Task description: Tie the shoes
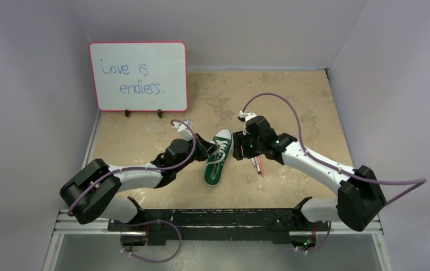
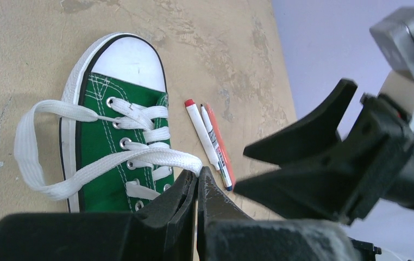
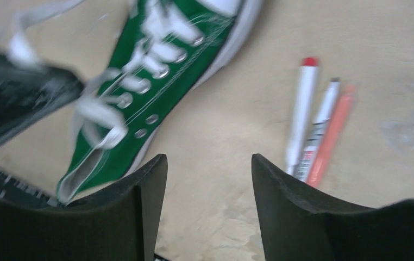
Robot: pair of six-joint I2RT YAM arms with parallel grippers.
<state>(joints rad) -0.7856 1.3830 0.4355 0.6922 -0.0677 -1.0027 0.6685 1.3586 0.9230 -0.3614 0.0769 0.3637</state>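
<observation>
The green sneaker [image 1: 218, 158] with white laces, white toe cap and white sole edge lies mid-table, toe pointing away. It also shows in the left wrist view [image 2: 112, 141] and the right wrist view [image 3: 161, 81]. My left gripper [image 2: 198, 173] is shut on a white lace [image 2: 139, 160], which runs as a loop out over the shoe's left side. In the top view the left gripper [image 1: 208, 148] sits at the shoe's left side. My right gripper [image 3: 209, 163] is open and empty over bare table, between the shoe and the pens; in the top view it [image 1: 236, 148] is just right of the shoe.
Thin red, white and orange pens [image 1: 257, 165] lie right of the shoe, also seen in the left wrist view [image 2: 210, 138] and right wrist view [image 3: 316, 133]. A whiteboard [image 1: 138, 76] with handwriting stands at the back left. Walls close in the table on three sides.
</observation>
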